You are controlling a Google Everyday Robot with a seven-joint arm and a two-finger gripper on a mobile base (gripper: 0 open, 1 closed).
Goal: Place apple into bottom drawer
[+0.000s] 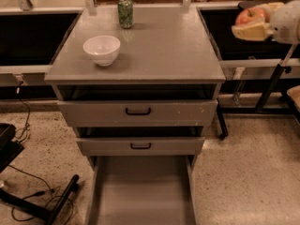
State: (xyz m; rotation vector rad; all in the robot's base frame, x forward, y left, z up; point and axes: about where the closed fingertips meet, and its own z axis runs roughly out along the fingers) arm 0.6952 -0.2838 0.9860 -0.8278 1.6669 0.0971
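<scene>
- The gripper [255, 20], off the cabinet's right edge, is showing smooth cream plastic and clamping the apple [246, 15], whose red-orange skin is looking smooth.
- The bottom drawer [140, 191] is showing matt grey metal.
- The cabinet top [159, 50] is giving off a dull sheen.
- The bowl [101, 49] is gleaming glossy white.
- The floor [243, 172] is looking speckled, like stone.
</scene>
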